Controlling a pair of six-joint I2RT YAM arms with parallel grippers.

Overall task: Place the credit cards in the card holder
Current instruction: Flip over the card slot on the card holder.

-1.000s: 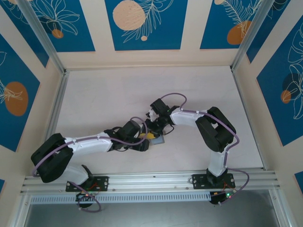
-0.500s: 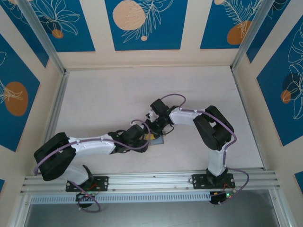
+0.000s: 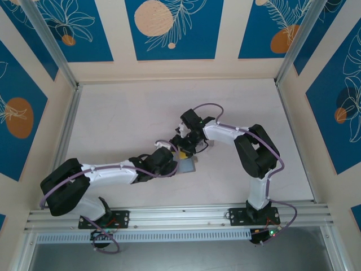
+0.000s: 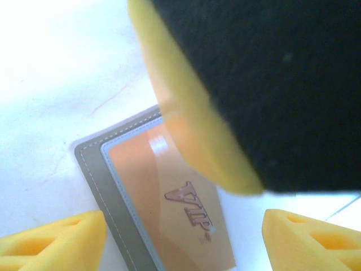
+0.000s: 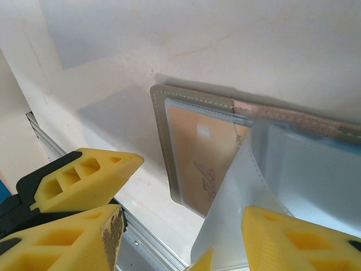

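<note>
1. Card holder [image 4: 90, 164] lies open on table [image 4: 51, 68]; orange VIP card [image 4: 169, 197] sits in its clear pocket.
2. Left gripper [image 4: 183, 228]: jaws wide, empty, over holder.
3. Right gripper [image 5: 193, 186]: jaws apart around holder's lifted clear leaf [image 5: 242, 186].
4. Card likely light, stiff, slick; pinch edges.

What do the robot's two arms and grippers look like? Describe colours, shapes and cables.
Both the left arm and right arm have white links joined by bulky black joint housings, with a purple cable looping along each. Their black bases sit on a silver rail. The left gripper and right gripper carry yellow wedge-shaped fingertips with triangular cut-outs.
</note>
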